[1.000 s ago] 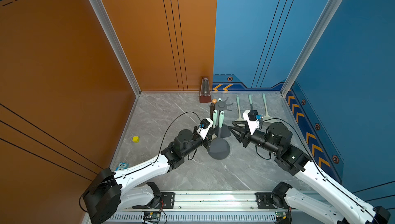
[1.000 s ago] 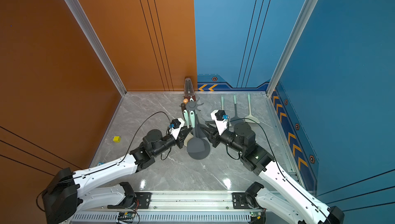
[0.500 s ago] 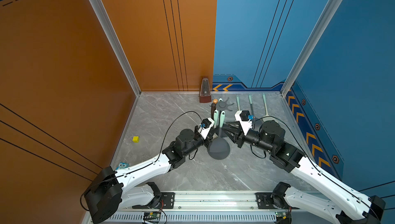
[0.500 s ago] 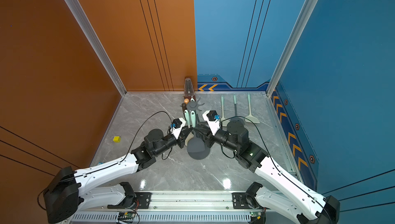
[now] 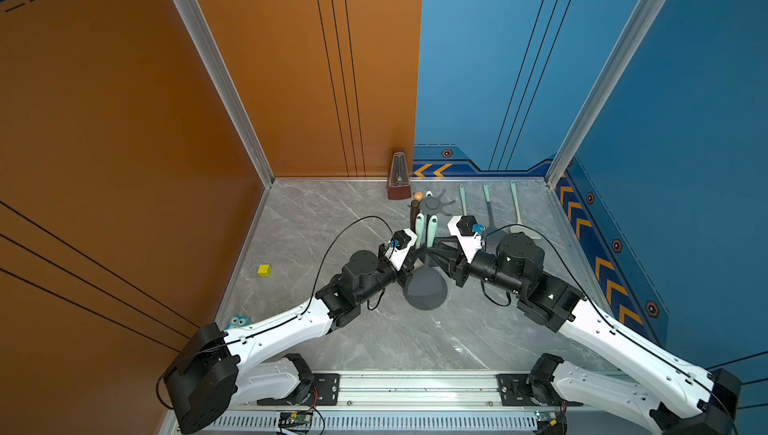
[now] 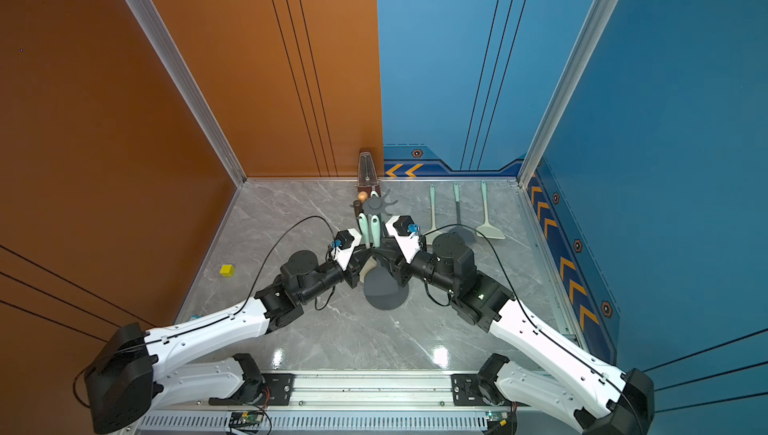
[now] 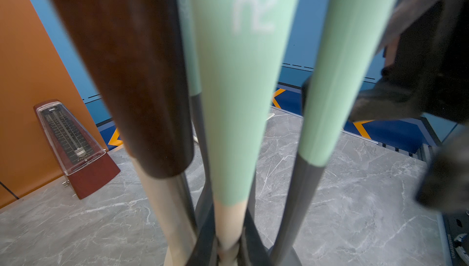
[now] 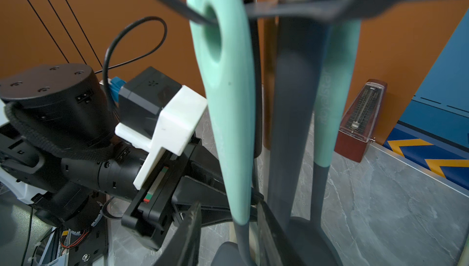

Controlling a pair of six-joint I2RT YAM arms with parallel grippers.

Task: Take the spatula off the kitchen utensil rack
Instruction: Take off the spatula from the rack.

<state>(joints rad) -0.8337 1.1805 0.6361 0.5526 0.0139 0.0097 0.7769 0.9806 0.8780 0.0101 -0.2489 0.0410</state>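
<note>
Two claws mid-frame: my left claw grips the spatula's neighbour, right claw gapes; yanking sideways could topple the rack.

Orange wall, blue wall, silver corner posts, grey marbled floor

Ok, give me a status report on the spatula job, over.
Left tool shut, low by the rack pole. Right tool open, straddling the spatula just below its handle. Spatula hangs on a prong. Neighbouring handles crowd it.
</note>
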